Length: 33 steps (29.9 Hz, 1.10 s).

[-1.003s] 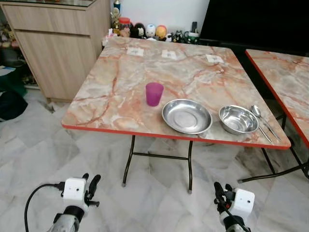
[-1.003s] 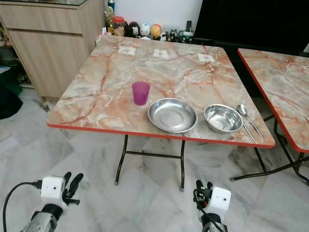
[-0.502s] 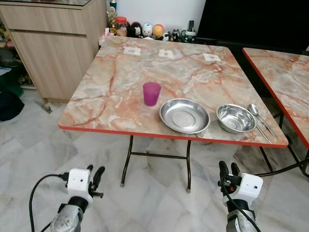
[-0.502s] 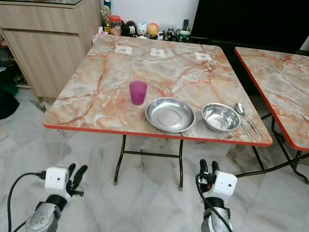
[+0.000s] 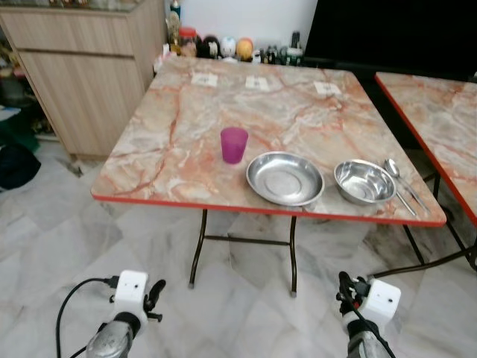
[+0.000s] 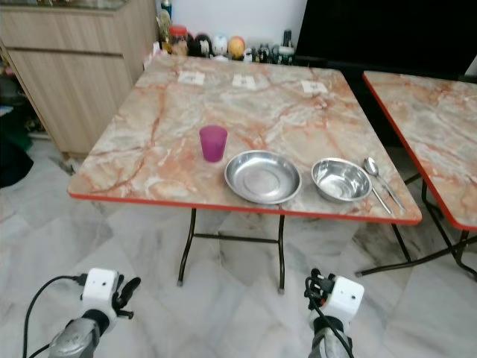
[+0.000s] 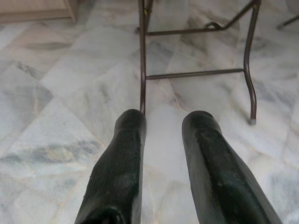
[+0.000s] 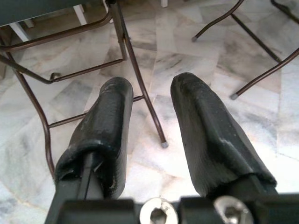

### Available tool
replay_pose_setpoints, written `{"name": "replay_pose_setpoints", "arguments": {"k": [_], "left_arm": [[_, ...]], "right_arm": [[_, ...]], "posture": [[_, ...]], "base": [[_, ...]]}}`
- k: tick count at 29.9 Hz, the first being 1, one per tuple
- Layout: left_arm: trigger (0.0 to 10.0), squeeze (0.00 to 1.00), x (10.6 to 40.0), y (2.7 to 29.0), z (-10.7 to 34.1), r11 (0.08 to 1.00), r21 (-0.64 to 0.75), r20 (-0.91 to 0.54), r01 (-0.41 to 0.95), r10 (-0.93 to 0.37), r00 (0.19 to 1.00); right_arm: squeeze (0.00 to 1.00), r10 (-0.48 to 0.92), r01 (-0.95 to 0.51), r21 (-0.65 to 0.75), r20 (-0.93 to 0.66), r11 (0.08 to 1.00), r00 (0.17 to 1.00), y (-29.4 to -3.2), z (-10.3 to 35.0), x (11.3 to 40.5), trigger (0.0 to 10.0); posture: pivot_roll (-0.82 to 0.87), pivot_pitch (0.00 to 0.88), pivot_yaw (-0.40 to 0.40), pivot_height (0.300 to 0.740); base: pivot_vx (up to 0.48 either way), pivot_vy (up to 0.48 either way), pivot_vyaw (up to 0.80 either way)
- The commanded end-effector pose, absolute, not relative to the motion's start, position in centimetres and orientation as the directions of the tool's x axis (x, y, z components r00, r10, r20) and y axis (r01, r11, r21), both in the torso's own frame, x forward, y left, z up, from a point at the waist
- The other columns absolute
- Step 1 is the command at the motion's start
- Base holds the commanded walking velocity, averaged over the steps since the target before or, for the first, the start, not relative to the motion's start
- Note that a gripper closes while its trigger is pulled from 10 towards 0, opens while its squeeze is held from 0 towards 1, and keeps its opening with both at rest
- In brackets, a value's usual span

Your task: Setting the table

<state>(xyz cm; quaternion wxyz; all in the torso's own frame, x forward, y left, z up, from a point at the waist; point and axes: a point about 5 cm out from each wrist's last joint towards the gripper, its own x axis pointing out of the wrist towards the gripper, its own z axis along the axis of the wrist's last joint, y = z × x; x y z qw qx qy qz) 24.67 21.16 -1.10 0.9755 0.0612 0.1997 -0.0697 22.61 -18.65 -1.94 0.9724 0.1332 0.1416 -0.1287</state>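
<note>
Both arms hung low over the floor, short of the table [image 5: 186,168]: the left gripper [image 7: 163,123] and right gripper [image 8: 149,91] each had fingers apart and held nothing. Near the front edge, left to right, stood the cup [image 5: 233,144], plate [image 5: 285,178], bowl [image 5: 364,181] and spoon [image 5: 395,173], probably with a second utensil beside it. The table was getting no nearer; an approach would go best by closing in squarely, then raising an arm above the rim before reaching
</note>
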Motion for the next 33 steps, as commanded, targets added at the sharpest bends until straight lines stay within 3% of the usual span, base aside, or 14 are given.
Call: {"name": "replay_pose_setpoints", "arguments": {"k": [1,3,5,7,12,15,17,21,33], "left_arm": [[10.0,0.00,24.4,20.4,-2.0,0.978,0.083,-0.446,0.191,-0.135,0.885],[10.0,0.00,24.1,20.4,-2.6,0.981,0.074,-0.477,0.178,-0.121,0.870],[10.0,0.00,23.0,20.6,-3.7,0.982,0.073,-0.540,0.173,-0.107,0.835],[10.0,0.00,22.5,20.8,-4.2,0.981,0.076,-0.570,0.179,-0.105,0.815],[10.0,0.00,22.3,21.3,-4.6,0.987,0.092,-0.602,0.135,-0.053,0.797],[10.0,0.00,21.9,20.8,-5.2,0.988,0.094,-0.621,0.119,-0.035,0.783],[10.0,0.00,21.7,20.9,-5.3,0.989,0.097,-0.625,0.114,-0.029,0.780],[10.0,0.00,20.9,21.7,-5.8,0.994,0.099,-0.652,0.048,0.028,0.758],[10.0,0.00,20.2,23.0,-6.0,0.991,0.125,-0.685,0.054,0.047,0.727]], "right_arm": [[0.00,-0.230,0.301,0.192,-0.320,0.934,0.919,-19.8,-2.1,22.3,10.0],[0.00,-0.254,0.320,0.169,-0.324,0.932,0.911,-20.6,-2.2,21.9,10.0],[0.00,-0.312,0.373,0.158,-0.314,0.914,0.897,-21.7,-2.3,21.3,10.0],[0.00,-0.344,0.404,0.160,-0.303,0.901,0.889,-22.2,-2.2,21.1,10.0],[0.00,-0.397,0.464,0.214,-0.293,0.860,0.870,-22.7,-1.9,21.4,10.0],[0.00,-0.295,0.378,0.182,-0.362,0.908,0.884,-21.5,-2.9,21.5,10.0],[0.00,-0.282,0.373,0.201,-0.371,0.906,0.885,-21.1,-3.0,21.5,10.0],[0.00,-0.238,0.345,0.204,-0.415,0.916,0.878,-20.0,-3.8,21.4,10.0],[0.00,-0.241,0.364,0.233,-0.428,0.902,0.871,-18.5,-4.2,21.7,10.0]], "posture": [[0.08,0.000,-0.051,0.740],[0.05,0.000,-0.032,0.740],[-0.03,0.000,0.035,0.740],[-0.04,0.000,0.040,0.740],[-0.03,0.000,-0.057,0.740],[0.01,0.000,-0.132,0.740],[0.02,0.000,-0.133,0.740],[0.06,0.000,-0.111,0.740],[0.07,0.000,-0.059,0.740]], "base": [[0.000,0.000,0.00],[0.000,0.000,0.00],[0.000,0.000,0.00],[0.000,0.000,0.00],[0.000,0.000,0.00],[0.000,0.000,0.00],[0.000,0.000,0.00],[0.000,0.000,0.00],[0.000,0.000,0.00]]}}
